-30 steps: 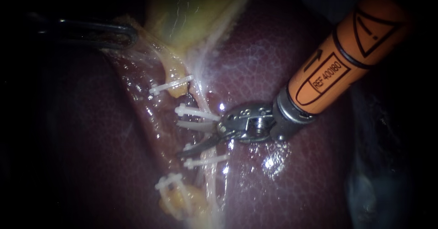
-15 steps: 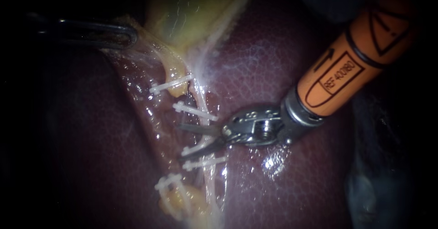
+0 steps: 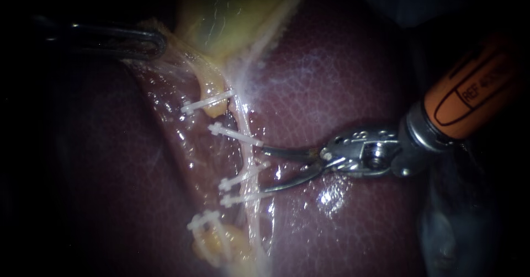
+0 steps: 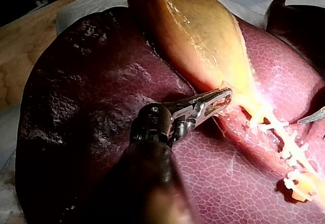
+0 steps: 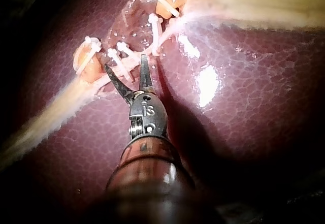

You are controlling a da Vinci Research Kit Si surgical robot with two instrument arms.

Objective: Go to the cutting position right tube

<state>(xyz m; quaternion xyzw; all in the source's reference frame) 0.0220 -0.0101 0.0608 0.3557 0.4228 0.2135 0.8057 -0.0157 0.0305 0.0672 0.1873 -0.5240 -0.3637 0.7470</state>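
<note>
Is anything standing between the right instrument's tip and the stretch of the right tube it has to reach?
Nothing visible. The right instrument lies just beside the right tube, over bare liver. One clip above and another clip below flank that stretch without crossing the path.

The liver (image 3: pixel 359 89) is wet and glossy, its dark red surface finely grained like leather. The gallbladder (image 4: pixel 198 31) looks smooth and slick. The clips (image 3: pixel 234 136) are matt white plastic. The right instrument (image 3: pixel 266 170) has polished metal jaws and a smooth orange sleeve; the left instrument (image 4: pixel 223 98) is duller metal. Beyond lie a grained wooden bench (image 4: pixel 20 66) and a matt white sheet (image 4: pixel 91 3), cloth or paper
</note>
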